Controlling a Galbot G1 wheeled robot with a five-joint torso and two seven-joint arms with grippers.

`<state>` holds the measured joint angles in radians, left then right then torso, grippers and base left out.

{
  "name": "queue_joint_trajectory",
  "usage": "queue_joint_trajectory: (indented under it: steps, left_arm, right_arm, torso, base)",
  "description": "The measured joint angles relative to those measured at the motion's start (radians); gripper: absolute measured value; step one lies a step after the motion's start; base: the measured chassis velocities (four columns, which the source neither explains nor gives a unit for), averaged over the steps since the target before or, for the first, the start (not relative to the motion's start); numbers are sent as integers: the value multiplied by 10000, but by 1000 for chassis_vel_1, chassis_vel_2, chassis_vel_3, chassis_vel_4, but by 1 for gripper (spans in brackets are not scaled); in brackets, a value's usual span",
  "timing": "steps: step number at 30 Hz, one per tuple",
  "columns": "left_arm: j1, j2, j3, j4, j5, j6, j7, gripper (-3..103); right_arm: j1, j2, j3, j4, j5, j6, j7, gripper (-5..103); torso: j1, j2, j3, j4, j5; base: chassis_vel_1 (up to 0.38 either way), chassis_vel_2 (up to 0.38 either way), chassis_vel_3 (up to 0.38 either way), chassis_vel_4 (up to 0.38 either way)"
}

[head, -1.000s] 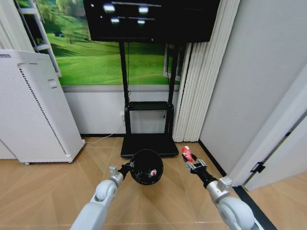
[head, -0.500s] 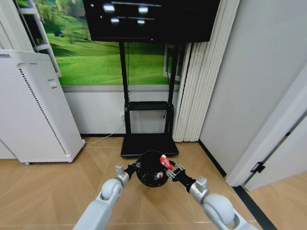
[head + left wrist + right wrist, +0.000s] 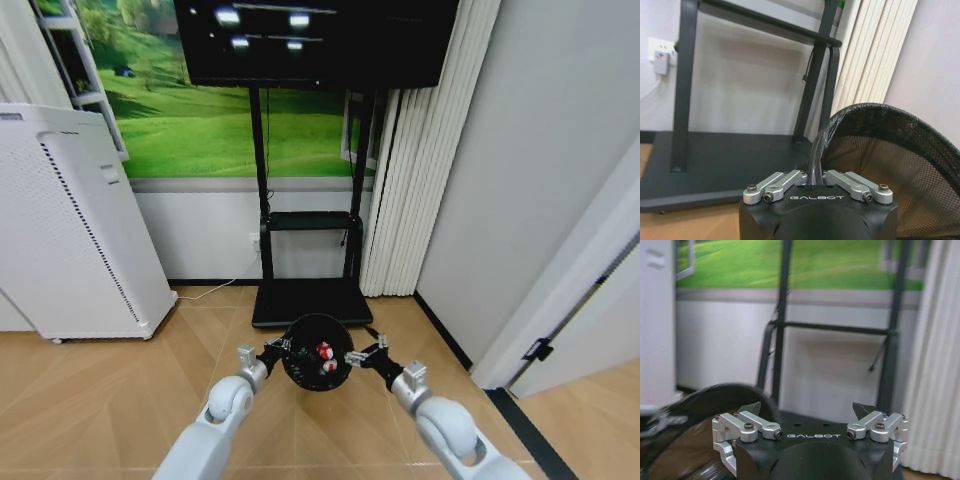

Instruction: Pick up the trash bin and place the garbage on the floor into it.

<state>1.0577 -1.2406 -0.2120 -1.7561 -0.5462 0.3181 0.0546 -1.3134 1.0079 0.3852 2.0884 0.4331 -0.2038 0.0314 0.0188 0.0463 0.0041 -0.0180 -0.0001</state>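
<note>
Head view, from left to right: one tall white appliance [image 3: 75,220] with a perforated front stands against the wall, one black TV stand [image 3: 308,260] with a flat base sits in the middle under a dark screen [image 3: 315,40], and pale pleated curtains [image 3: 425,150] hang to the right of it. Low in the middle, two arms reach forward over the floor [image 3: 110,400], light tan parquet laid in herringbone.

One trash bin [image 3: 314,352], round, black and made of fine mesh, is held off the floor in front of the stand's base, tipped so its open mouth faces the camera. The left arm runs up from the bottom edge, bent at a rounded grey joint, and the left claw [image 3: 272,352] is at the bin's left rim. In the left wrist view that claw [image 3: 815,172] is clamped tight on the bin's [image 3: 890,160] thin black rim, its silver links drawn in close on either side.

Two small red-and-white pieces of garbage [image 3: 324,358] lie inside the bin, one just above the other; what each one is cannot be told.

The right arm comes in from the lower right, and the right claw [image 3: 360,356] sits just beside the bin's right rim. In the right wrist view this claw [image 3: 807,410] is spread wide with nothing between its dark fingertips [image 3: 862,410], and the bin's curved rim [image 3: 715,395] lies near it.
</note>
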Motion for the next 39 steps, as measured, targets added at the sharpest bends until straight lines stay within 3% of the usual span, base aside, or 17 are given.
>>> queue_joint_trajectory:
  steps: [4, 9, 14, 18, 28, 39]
  left_arm:
    - [149, 252, -175, -327, 90, -7, -158, 4]
    - [615, 591, -816, -1128, 374, -124, -388, 4]
    - [1238, 646, -1491, -1761, 649, -190, -544, 4]
    - [2236, 455, -2254, -2385, 897, -271, -546, 4]
    - [4518, -50, -4438, -3808, 1556, -640, 238, 4]
    - [4316, -510, -4488, -3694, 1580, -703, 298, 4]
  right_arm:
    - [-184, 117, 493, 187, 380, 90, 697, 100]
    - [-318, 750, 1033, -249, 477, 156, 1577, 100]
    - [-400, 1121, 1165, -787, 445, 102, 1973, 100]
    - [-402, 1345, 1195, -1355, 381, 67, 2021, 100]
    - [-349, 1964, 1193, -2189, -501, 337, 1880, 100]
    - [-586, 2369, 1372, -2004, -1306, 423, 1770, 100]
  torso:
    - [-1, 0, 0, 0, 0]
    - [-1, 0, 0, 3, 3]
    - [0, 0, 0, 2, 3]
    - [0, 0, 0, 2, 1]
    - [-1, 0, -1, 5, 1]
    - [-1, 1, 0, 0, 1]
  base:
    - [0, 0, 0, 0]
    - [0, 0, 0, 0]
    - [0, 0, 0, 0]
    - [0, 0, 0, 0]
    - [0, 0, 0, 0]
    - [0, 0, 0, 0]
